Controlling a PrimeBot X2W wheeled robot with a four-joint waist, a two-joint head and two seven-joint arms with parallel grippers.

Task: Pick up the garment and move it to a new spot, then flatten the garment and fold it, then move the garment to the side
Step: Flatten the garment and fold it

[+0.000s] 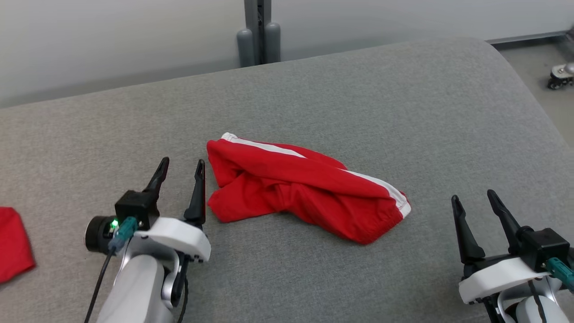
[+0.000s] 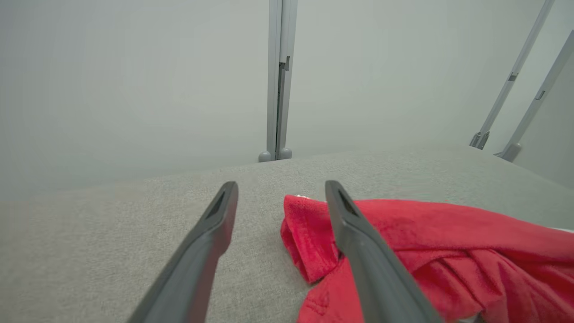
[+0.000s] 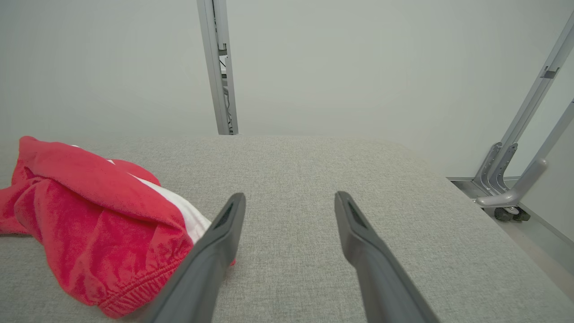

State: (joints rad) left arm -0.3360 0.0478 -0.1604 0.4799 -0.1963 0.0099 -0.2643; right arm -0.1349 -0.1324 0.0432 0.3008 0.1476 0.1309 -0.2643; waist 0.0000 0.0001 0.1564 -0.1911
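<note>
Red garment (image 1: 305, 188) with a white stripe lies bunched mid-counter (image 1: 381, 98), nearer the front edge. Left gripper (image 1: 183, 161): fingers apart, empty, just beside the garment's left end. Right gripper (image 1: 473, 195): fingers apart, empty, near the front right corner, clear of the garment. Another red cloth (image 1: 13, 244) sits at the left edge.

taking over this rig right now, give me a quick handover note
Garment: red with a white stripe, bunched in the middle of the grey surface, not flat, not folded.
Left gripper: open, empty, close beside its left end.
Right gripper: open, empty, clear of its right end.
A second red cloth lies at the surface's left edge.
Done: no flattening or folding shows.
Left: grasp, flatten, fold, move aside.
</note>
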